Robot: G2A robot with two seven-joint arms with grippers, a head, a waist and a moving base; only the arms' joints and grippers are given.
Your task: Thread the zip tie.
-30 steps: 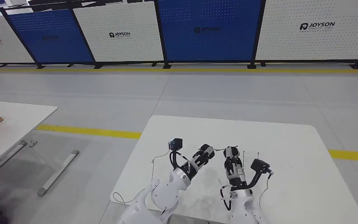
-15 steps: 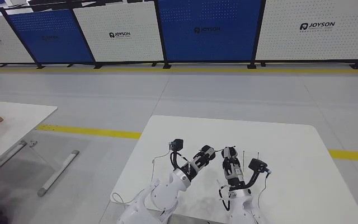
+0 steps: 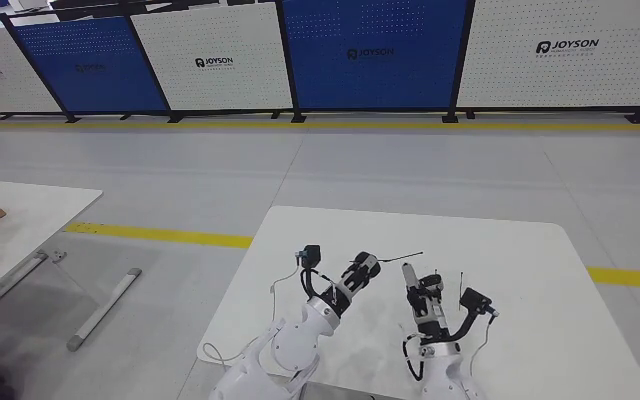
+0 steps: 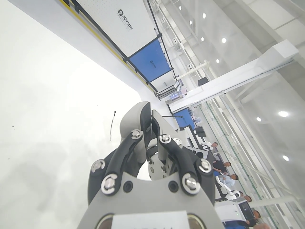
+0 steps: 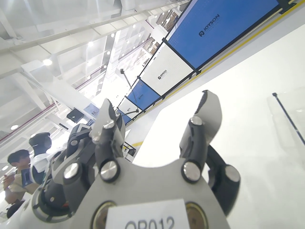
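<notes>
A white table [image 3: 520,250] sits at 6 o'clock on a grey floor [image 3: 300,165]. A second white table [image 3: 40,215] juts in at 9 o'clock. A yellow floor line [image 3: 150,235] runs between them. Blue and white panels [image 3: 375,55] stand at 12 o'clock.

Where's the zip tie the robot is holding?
In the top view, the zip tie sticks out of the left gripper, reaching sideways toward the right gripper.

A white table [image 3: 500,250] stands on a pale grey floor [image 3: 400,165] crossed by a yellow line [image 3: 160,236]. A second white table [image 3: 40,215] sits at the left. Blue panels [image 3: 375,50] and white perforated panels [image 3: 215,60] in black frames close the far side. Round ceiling lights [image 4: 224,40] shine among white beams [image 4: 238,77].
</notes>
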